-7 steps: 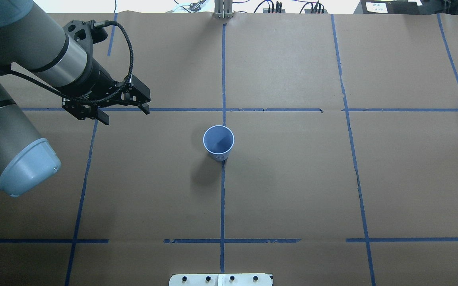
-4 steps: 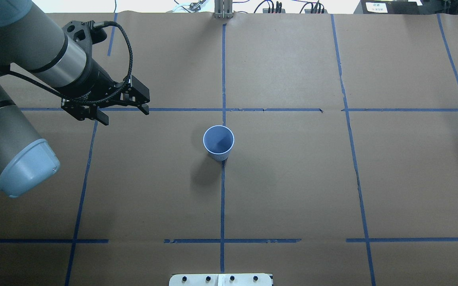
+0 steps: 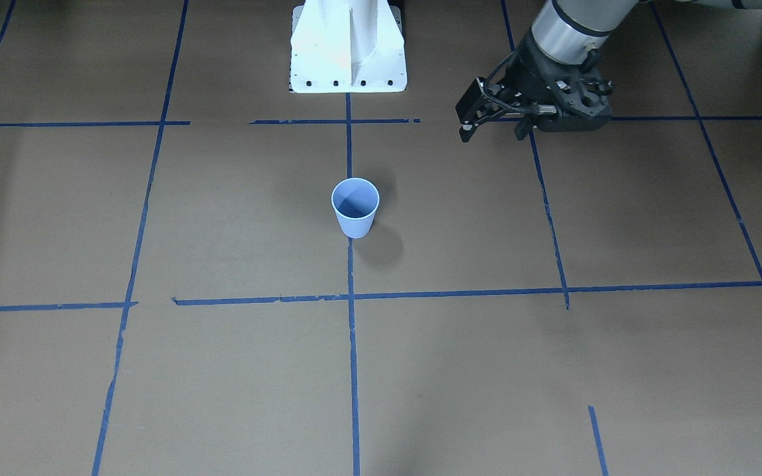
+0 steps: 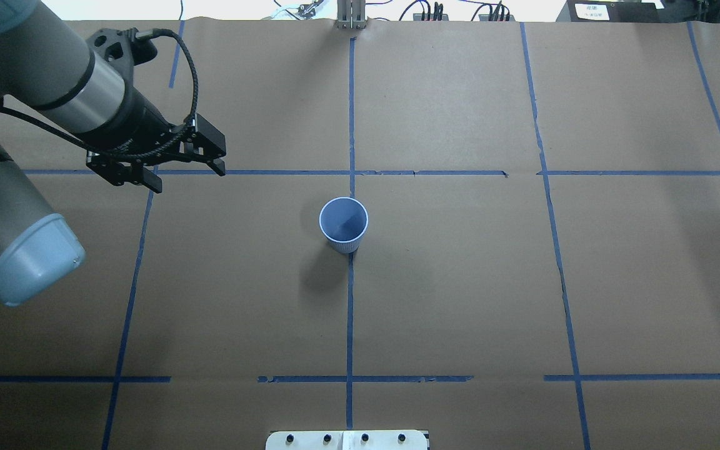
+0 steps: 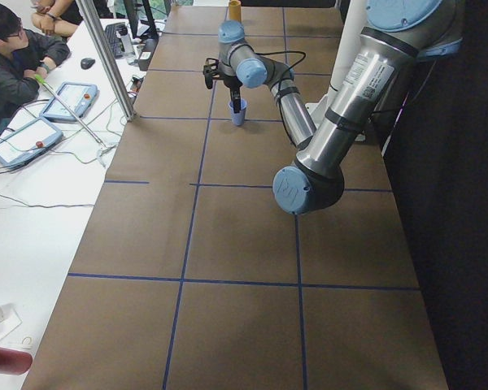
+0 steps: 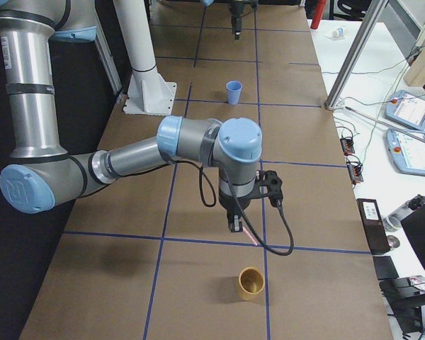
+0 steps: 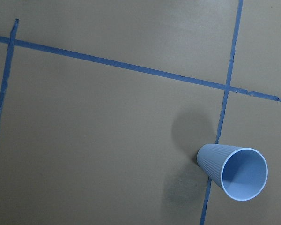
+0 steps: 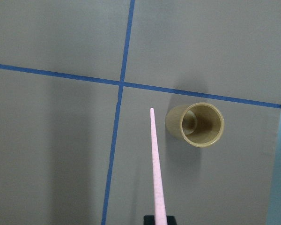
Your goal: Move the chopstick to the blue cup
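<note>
The blue cup (image 4: 343, 224) stands upright and empty at the table's middle, on a tape line; it also shows in the front view (image 3: 355, 208) and the left wrist view (image 7: 234, 171). My left gripper (image 4: 188, 176) is open and empty, hovering to the cup's left and a little farther back (image 3: 492, 132). My right gripper (image 6: 234, 225) shows in the right-side view at the table's right end, shut on a pale pink chopstick (image 8: 155, 164) that points down from it (image 6: 246, 232), above the table and beside a tan cup (image 8: 196, 124).
The tan cup (image 6: 251, 282) stands upright near the table's right end. The white robot base plate (image 3: 348, 66) sits at the robot's edge of the table. A side table with pendants (image 5: 32, 138) and an operator (image 5: 12, 57) lies beyond the far edge.
My left arm has barely moved, with its gripper still open. The cup has not moved.
</note>
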